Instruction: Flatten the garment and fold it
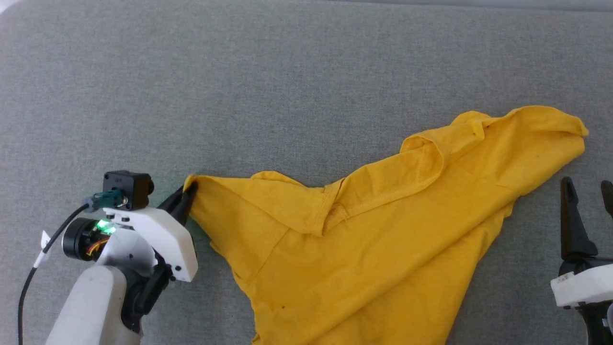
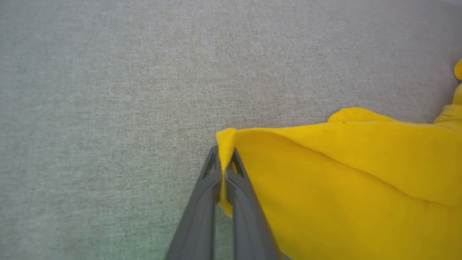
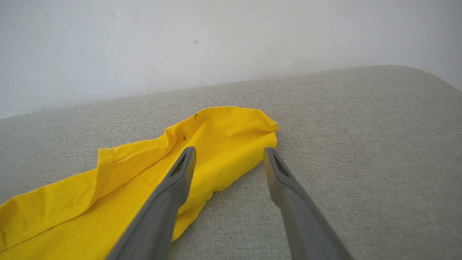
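Note:
The mustard-yellow garment (image 1: 383,230) lies crumpled across the grey surface from lower centre to upper right, with only plain yellow cloth showing. My left gripper (image 1: 186,199) is shut on the garment's left corner (image 2: 225,144), with the cloth pinched between both fingers. My right gripper (image 1: 588,189) stands open at the right edge, just right of the garment and apart from it. In the right wrist view its fingers (image 3: 180,173) straddle the cloth's near edge (image 3: 231,144) with nothing between them. A tiny dark spot (image 1: 283,307) marks the lower cloth.
A grey fabric surface (image 1: 239,96) stretches wide on all sides of the garment. A white wall (image 3: 216,43) rises behind the surface's far edge. A black cable (image 1: 28,282) hangs beside my left forearm.

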{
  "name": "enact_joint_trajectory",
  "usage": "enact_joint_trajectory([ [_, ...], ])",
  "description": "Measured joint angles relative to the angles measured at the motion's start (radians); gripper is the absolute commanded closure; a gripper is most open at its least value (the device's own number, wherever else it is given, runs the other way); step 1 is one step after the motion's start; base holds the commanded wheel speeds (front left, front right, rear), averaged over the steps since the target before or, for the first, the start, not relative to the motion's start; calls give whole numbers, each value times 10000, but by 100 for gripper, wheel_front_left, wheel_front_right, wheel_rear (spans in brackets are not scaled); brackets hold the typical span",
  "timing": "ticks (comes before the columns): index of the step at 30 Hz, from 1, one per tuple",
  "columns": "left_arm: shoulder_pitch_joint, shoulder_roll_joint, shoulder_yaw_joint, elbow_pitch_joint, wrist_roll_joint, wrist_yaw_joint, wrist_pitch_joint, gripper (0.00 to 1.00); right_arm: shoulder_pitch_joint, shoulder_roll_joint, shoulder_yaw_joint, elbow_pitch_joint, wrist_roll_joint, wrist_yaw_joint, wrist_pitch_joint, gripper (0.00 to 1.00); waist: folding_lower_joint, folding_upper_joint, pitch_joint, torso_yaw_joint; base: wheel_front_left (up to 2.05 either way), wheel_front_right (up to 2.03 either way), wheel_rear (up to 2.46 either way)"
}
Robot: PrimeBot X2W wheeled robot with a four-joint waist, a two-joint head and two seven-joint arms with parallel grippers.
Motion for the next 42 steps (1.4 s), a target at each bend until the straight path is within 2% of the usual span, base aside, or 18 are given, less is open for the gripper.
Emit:
enact_joint_trajectory([
  [4,9,-117,222,-280,6,215,-639,100,-5,0,35,73,4,0,-4,0,0,0,-147,-3,0,0,0],
  [9,327,-403,759,-1406,-213,635,-1371,100,5,-2,52,259,44,0,-65,0,0,0,-452,-27,0,0,0],
  [17,2492,-374,2558,-3016,-803,1712,-1649,100,116,0,-105,462,171,0,-196,0,-2,1,-892,-40,0,0,0],
  [20,3192,-293,3116,-3218,-859,1933,-1735,100,221,0,-240,500,169,2,-188,0,-2,0,-903,48,0,0,0],
  [23,3396,-253,3248,-3221,-920,1941,-1889,100,229,-2,-219,506,121,0,-71,0,-2,0,-847,155,0,0,0],
  [26,3356,-389,2917,-3277,-951,1921,-1879,100,106,-2,50,456,-297,0,299,0,-3,0,-760,274,0,0,0],
  [29,3125,-462,2614,-3296,-941,1848,-1883,100,-452,4,370,318,-598,0,1187,0,-1,0,-636,344,0,0,0],
  [33,2724,-508,2314,-3300,-907,1783,-1894,100,-1618,-44,955,132,-1569,0,2675,0,0,0,-450,431,0,0,0],
  [37,2413,-568,2023,-3275,-867,1659,-1910,100,-2429,-594,1377,351,-1902,2,4094,0,0,0,-273,609,0,0,0],
  [42,2236,-650,1764,-3131,-867,1499,-2000,100,-2888,-1354,1641,802,-2029,2,5085,0,0,0,-91,919,0,0,0],
])
